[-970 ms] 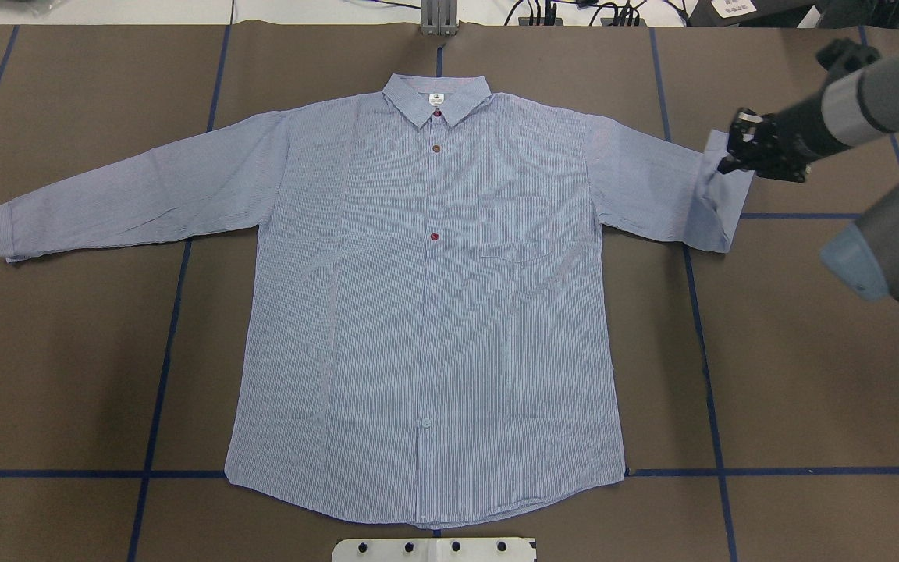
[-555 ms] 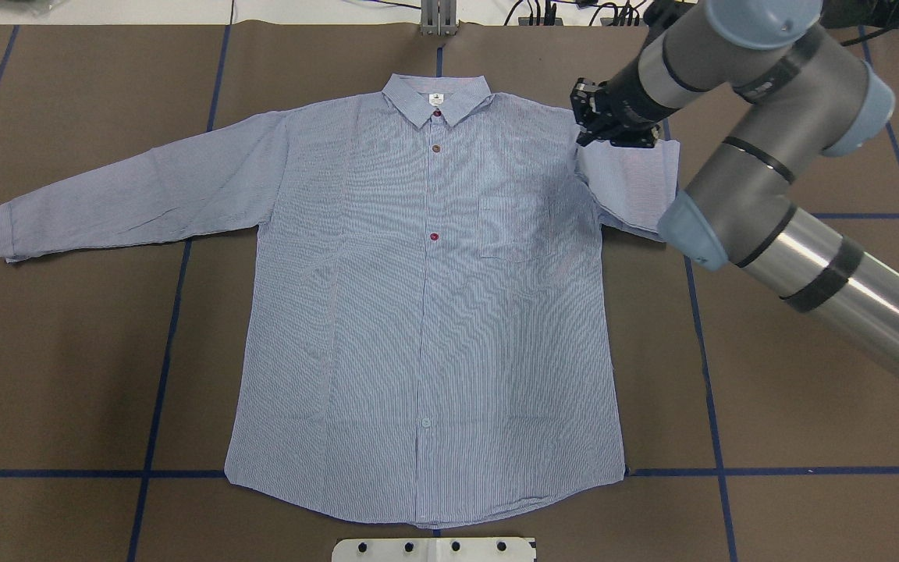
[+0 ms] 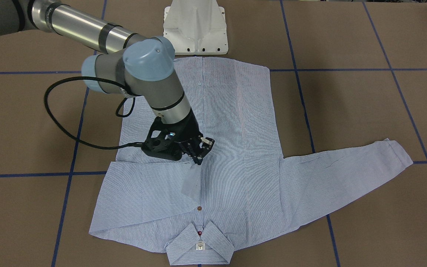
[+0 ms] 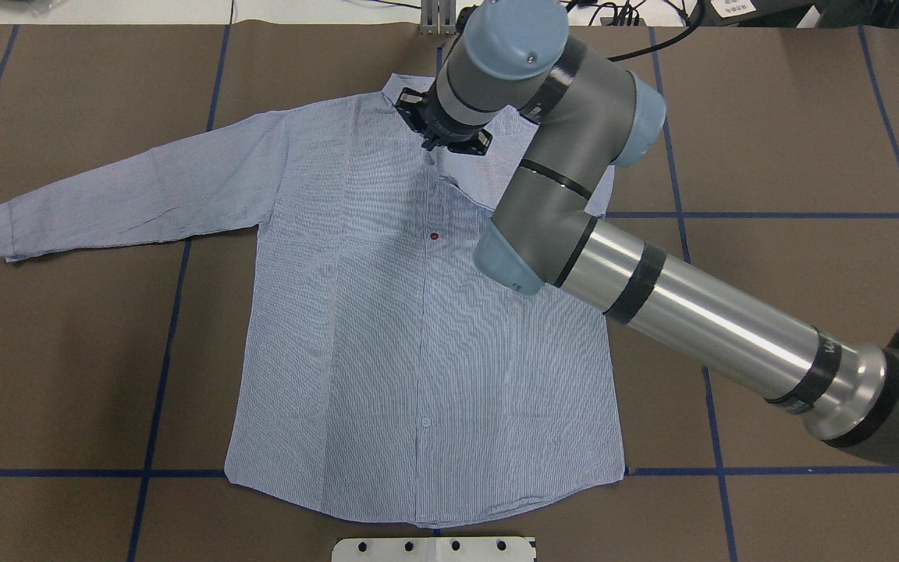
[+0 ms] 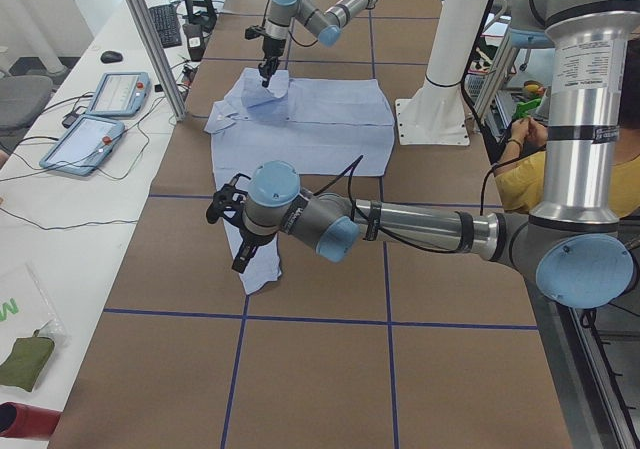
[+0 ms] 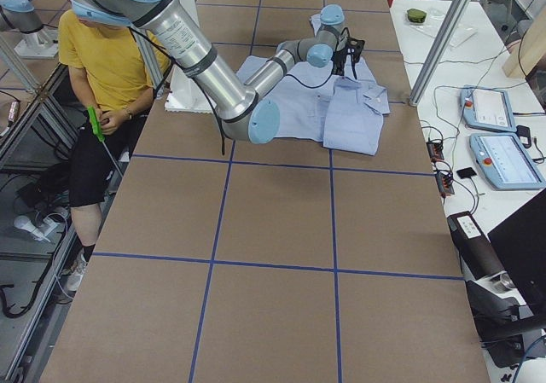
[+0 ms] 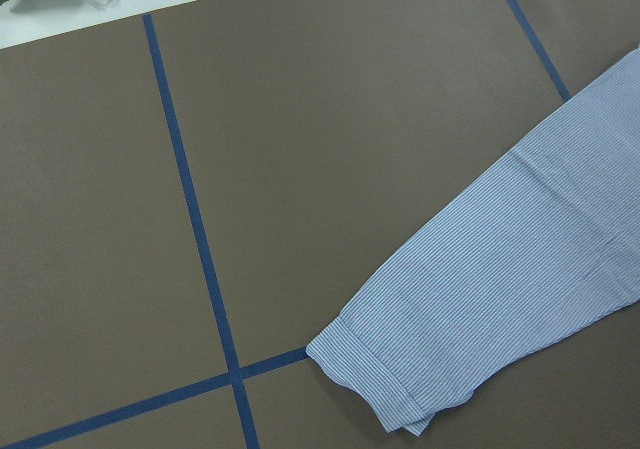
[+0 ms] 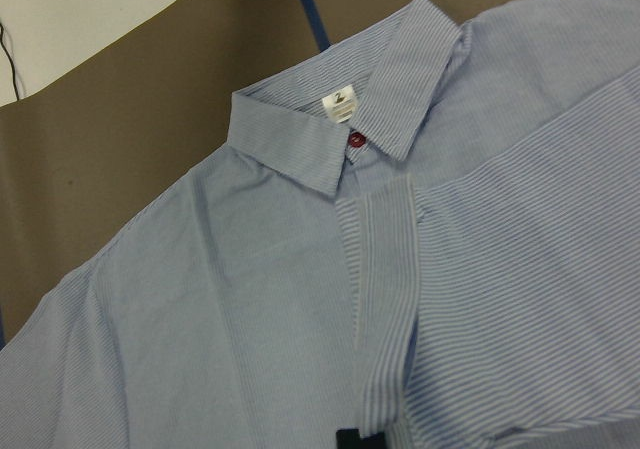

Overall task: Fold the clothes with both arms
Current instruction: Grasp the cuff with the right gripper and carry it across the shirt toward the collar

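Note:
The light blue striped shirt (image 4: 387, 312) lies flat, front up, collar (image 4: 406, 90) at the far edge. My right gripper (image 4: 440, 148) is shut on the cuff (image 3: 193, 181) of the sleeve on its side. It holds the cuff just above the button line below the collar (image 3: 199, 243), so the sleeve (image 3: 143, 193) lies folded across the chest. The right wrist view shows the collar, the label (image 8: 340, 104) and the cuff (image 8: 385, 299). The other sleeve (image 4: 129, 195) lies stretched out flat. My left gripper (image 5: 240, 259) hovers by its cuff (image 7: 390, 379); I cannot tell if it is open.
The white pedestal base (image 3: 195, 29) stands at the shirt's hem. Blue tape lines (image 4: 161, 375) cross the brown table. Two tablets (image 5: 95, 119) lie on the side bench. A person in yellow (image 6: 102, 59) sits beside the robot.
My right gripper has carried the sleeve cuff from the table's right side leftward over the chest to below the collar. The sleeve now covers the pocket.

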Controlling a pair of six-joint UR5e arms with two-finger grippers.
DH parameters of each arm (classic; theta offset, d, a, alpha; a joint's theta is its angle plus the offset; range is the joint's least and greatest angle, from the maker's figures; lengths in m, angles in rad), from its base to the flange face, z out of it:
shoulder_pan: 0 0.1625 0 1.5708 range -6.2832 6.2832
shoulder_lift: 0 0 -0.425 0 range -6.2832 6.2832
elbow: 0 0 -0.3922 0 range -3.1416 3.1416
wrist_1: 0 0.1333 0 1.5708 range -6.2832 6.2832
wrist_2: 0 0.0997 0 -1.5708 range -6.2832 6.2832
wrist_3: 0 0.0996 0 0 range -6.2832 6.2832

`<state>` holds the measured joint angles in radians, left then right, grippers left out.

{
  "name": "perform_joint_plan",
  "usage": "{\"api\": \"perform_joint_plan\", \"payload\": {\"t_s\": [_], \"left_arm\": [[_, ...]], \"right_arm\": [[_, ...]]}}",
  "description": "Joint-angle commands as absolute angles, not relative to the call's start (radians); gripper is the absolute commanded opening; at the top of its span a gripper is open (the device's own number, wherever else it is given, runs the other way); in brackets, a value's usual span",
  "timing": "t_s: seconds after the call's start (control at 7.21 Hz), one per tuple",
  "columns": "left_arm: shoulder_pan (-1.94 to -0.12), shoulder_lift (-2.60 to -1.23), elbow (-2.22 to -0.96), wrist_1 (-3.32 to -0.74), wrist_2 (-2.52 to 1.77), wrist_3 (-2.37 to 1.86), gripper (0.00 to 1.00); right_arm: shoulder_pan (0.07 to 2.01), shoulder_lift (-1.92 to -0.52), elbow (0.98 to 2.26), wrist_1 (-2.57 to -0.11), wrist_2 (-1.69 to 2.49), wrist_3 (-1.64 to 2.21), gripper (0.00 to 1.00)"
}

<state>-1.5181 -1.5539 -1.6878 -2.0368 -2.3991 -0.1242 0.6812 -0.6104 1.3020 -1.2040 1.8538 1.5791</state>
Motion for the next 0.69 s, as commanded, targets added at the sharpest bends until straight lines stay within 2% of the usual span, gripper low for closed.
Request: {"api": "perform_joint_plan", "payload": {"t_s": [0.0,0.55], "left_arm": [[-1.508,-1.554,-1.689,-2.057,-2.41,-0.127,1.0],[-1.491,-1.554,-1.69,-2.085,-2.416,-0.183,1.0]], "right_arm": [[0.612,-0.545,1.224,-1.133,1.787,1.629,0.0],[0.58,-0.532,1.189,-1.085,1.73,1.643,0.0]]}}
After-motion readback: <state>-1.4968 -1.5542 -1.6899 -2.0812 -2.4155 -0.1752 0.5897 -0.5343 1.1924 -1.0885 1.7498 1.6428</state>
